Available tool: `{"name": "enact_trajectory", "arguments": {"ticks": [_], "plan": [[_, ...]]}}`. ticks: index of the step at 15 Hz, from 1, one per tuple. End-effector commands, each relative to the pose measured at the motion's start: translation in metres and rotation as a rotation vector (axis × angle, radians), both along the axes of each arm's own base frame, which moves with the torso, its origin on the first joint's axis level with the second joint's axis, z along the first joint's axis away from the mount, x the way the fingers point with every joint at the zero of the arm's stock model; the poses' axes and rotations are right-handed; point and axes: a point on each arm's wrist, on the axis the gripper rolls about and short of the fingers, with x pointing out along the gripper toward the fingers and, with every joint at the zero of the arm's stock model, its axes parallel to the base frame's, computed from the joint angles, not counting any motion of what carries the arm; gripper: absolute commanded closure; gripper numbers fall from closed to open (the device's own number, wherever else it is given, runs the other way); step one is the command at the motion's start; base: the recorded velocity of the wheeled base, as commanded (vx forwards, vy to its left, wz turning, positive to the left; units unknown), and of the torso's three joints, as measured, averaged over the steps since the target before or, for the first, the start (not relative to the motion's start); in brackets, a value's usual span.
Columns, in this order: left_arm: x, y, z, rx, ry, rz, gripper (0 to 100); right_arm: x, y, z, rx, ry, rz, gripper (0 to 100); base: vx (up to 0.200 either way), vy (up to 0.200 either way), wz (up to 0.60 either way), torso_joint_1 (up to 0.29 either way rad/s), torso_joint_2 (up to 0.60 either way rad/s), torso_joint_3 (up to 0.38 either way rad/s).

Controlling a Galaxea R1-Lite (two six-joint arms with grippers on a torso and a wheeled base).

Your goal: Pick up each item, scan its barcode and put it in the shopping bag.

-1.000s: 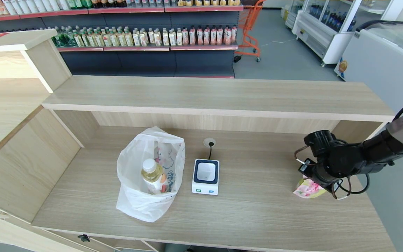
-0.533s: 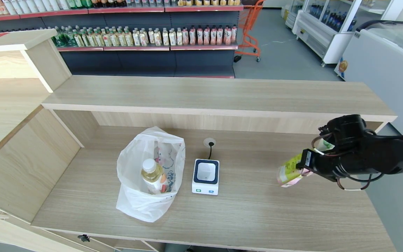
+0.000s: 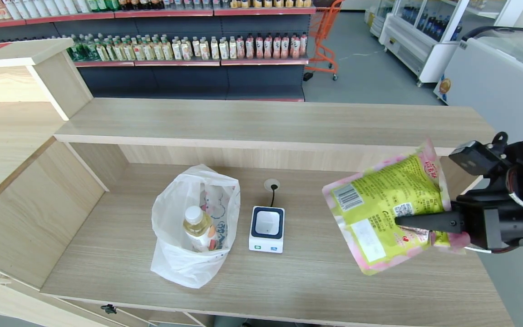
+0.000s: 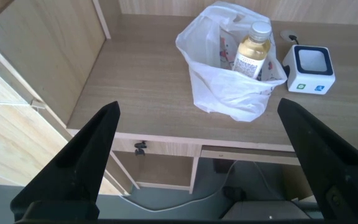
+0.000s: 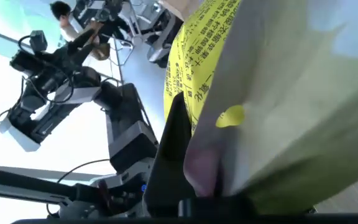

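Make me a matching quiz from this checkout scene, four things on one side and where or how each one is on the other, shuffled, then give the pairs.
Things:
1. snack pouch
2. bottle
3. scanner
4. right tool

Places or states:
A. standing inside the shopping bag
B. shut on a package
C. resting on the counter beside the bag
D. held up in the air, barcode label showing

Pairs: 1-D, 2-A, 3-C, 4-B

The pouch [image 3: 379,200] is hanging in the right gripper [image 3: 407,221] above the counter [image 3: 316,277]. Left of the gripper, the scanner [image 3: 267,229] is sitting on the counter; farther left, the bag [image 3: 175,261] is holding a bottle [image 3: 196,227].
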Motion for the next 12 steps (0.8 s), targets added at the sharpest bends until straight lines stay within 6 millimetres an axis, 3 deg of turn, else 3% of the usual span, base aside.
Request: {"name": "enact_trajectory", "arguments": {"ticks": [1, 5, 9, 12], "plan": [[0.000, 0.000, 0.000, -0.001, 0.000, 0.000, 0, -0.031, 0.012, 0.013, 0.012, -0.070, 0.076, 100, 0.000, 0.000, 0.00, 0.000, 0.00, 0.000], [0.000, 0.000, 0.000, -0.001, 0.000, 0.000, 0, -0.058, 0.027, 0.002, 0.003, -0.096, 0.176, 100, 0.000, 0.000, 0.00, 0.000, 0.00, 0.000], [0.000, 0.000, 0.000, 0.001, 0.000, 0.000, 0, -0.060, 0.032, -0.033, -0.108, -0.587, 0.323, 100, 0.000, 0.000, 0.00, 0.000, 0.00, 0.000], [0.000, 0.000, 0.000, 0.001, 0.000, 0.000, 0, -0.059, 0.030, -0.045, -0.120, -0.828, 0.386, 100, 0.000, 0.000, 0.00, 0.000, 0.00, 0.000]]}}
